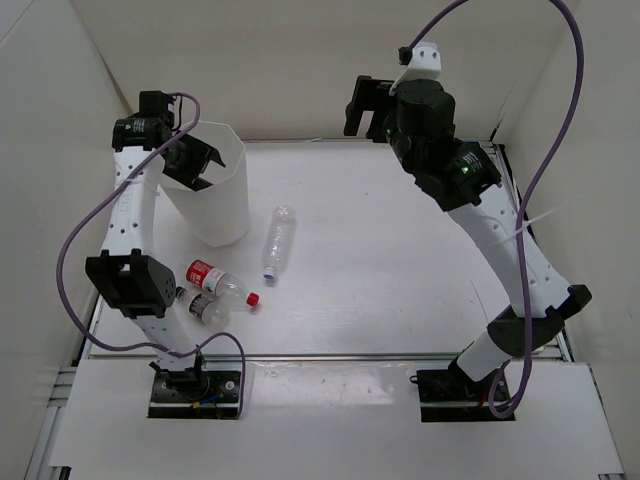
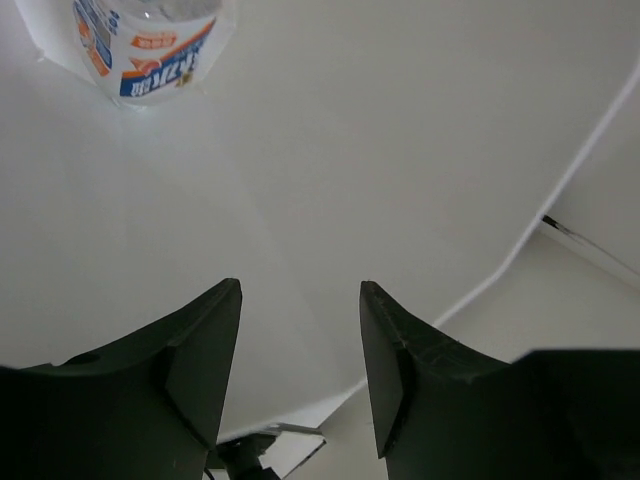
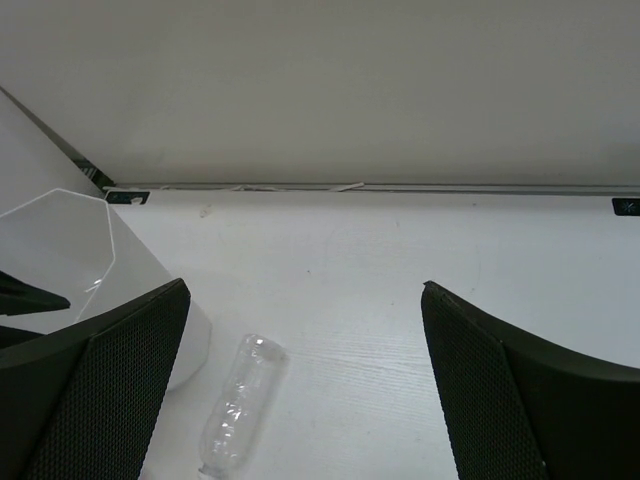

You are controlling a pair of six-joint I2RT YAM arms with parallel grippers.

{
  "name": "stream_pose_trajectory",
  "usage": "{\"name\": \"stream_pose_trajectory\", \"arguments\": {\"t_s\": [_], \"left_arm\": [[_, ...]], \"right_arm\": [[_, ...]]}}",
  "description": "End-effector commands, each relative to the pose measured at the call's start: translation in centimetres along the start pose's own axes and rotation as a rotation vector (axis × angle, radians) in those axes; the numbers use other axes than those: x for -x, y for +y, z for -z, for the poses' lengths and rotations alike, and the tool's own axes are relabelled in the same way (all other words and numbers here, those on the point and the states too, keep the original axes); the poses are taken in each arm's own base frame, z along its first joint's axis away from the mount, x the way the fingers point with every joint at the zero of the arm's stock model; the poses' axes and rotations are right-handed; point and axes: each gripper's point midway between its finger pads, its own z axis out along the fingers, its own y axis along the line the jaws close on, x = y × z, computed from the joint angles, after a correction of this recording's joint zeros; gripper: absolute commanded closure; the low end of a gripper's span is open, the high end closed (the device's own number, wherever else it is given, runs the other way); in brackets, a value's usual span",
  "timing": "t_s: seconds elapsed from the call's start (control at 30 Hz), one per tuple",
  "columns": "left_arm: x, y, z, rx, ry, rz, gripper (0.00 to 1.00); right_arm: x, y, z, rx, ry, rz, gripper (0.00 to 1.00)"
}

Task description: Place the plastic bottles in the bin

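Overhead, the left gripper (image 1: pixel 195 160) hung over the mouth of the bin (image 1: pixel 215 215). Its two dark fingers (image 2: pixel 200 360) were parted, with nothing between them. Its wrist camera looked down the bin's smooth, milky inside. A bottle with a blue and white label (image 2: pixel 145 45) sat deep in there, cut off by the top edge of the view, so its cap and neck could not be made out. The right gripper (image 1: pixel 365 105) was held high near the back wall, jaws spread wide and empty, well apart from everything on the table (image 1: pixel 400 280).

Three more bottles lay on their sides on the table. A clear bottle (image 1: pixel 279 240) rested just right of the bin, apart from it; the right wrist camera cropped its lower end. Nearer the arm bases lay a red-labelled bottle (image 1: pixel 218 282) with a red cap (image 1: pixel 253 298). Just beside it was a plain bottle (image 1: pixel 200 306), partly hidden behind the left arm. Whether those two touched could not be told.

The table was flat, matte white, closed in by white walls (image 1: pixel 300 60) at the back and sides, with a metal rail (image 1: pixel 330 356) along its near edge. The bin was translucent white plastic, faceted, and widened toward the rim. Purple cables (image 1: pixel 560 130) looped from both arms.
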Motion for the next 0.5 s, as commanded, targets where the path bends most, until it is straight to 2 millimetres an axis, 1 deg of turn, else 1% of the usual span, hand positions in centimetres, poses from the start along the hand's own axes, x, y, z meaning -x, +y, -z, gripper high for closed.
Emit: {"name": "stream_pose_trajectory", "arguments": {"t_s": [0.0, 0.03, 0.07, 0.1, 0.13, 0.17, 0.2, 0.23, 0.27, 0.3, 0.33, 0.37, 0.4, 0.43, 0.47], "left_arm": [[-2.0, 0.5, 4.9, -0.044, 0.016, 0.024, 0.39], [-2.4, 0.4, 5.9, -0.066, 0.017, 0.021, 0.39], [-2.6, 0.6, 6.0, -0.065, 0.018, 0.032, 0.39], [-2.8, 0.5, 6.5, -0.08, 0.024, 0.039, 0.39], [-3.1, 0.3, 7.1, -0.097, 0.03, 0.036, 0.39], [-3.2, 0.0, 7.3, -0.109, 0.033, 0.034, 0.39], [-3.1, -0.2, 7.6, -0.117, 0.029, 0.032, 0.39], [-3.3, -0.5, 8.4, -0.143, 0.029, 0.027, 0.39], [-3.1, -1.1, 9.2, -0.171, 0.013, 0.02, 0.36], [-2.8, -1.8, 10.3, -0.213, -0.012, 0.01, 0.34], [-2.3, -2.1, 11.2, -0.234, -0.057, -0.019, 0.34], [-1.3, -2.0, 13.0, -0.256, -0.152, -0.033, 0.33], [-1.1, -2.3, 14.2, -0.285, -0.2, -0.061, 0.31], [-0.5, -2.6, 15.2, -0.322, -0.265, -0.102, 0.26], [-0.2, -1.9, 17.7, -0.357, -0.354, -0.122, 0.21]], "right_arm": [[0.3, 0.4, 0.1, 0.016, -0.005, -0.048, 0.0], [-0.6, 0.0, -0.4, -0.003, 0.024, -0.064, 0.0], [-0.8, -0.3, -0.5, -0.003, 0.039, -0.08, 0.0], [-2.3, 0.2, -0.9, 0.028, 0.091, -0.09, 0.0], [-3.3, -0.1, -1.1, 0.046, 0.135, -0.105, 0.0], [-4.5, 0.6, -1.3, 0.1, 0.184, -0.132, 0.0], [-8.1, 1.0, -2.0, 0.141, 0.288, -0.137, 0.0], [-9.9, 1.6, -2.0, 0.202, 0.351, -0.158, 0.0], [-11.9, 3.1, -2.0, 0.321, 0.434, -0.199, 0.0], [-14.5, 3.4, -2.4, 0.333, 0.523, -0.254, 0.0], [-16.7, 3.4, -2.6, 0.342, 0.595, -0.287, 0.0], [-17.8, 3.6, -2.9, 0.358, 0.638, -0.316, 0.0], [-20.2, 3.9, -3.8, 0.367, 0.704, -0.322, 0.02], [-21.4, 4.5, -3.7, 0.403, 0.755, -0.334, 0.04], [-21.8, 4.9, -4.2, 0.417, 0.769, -0.339, 0.04]]}}
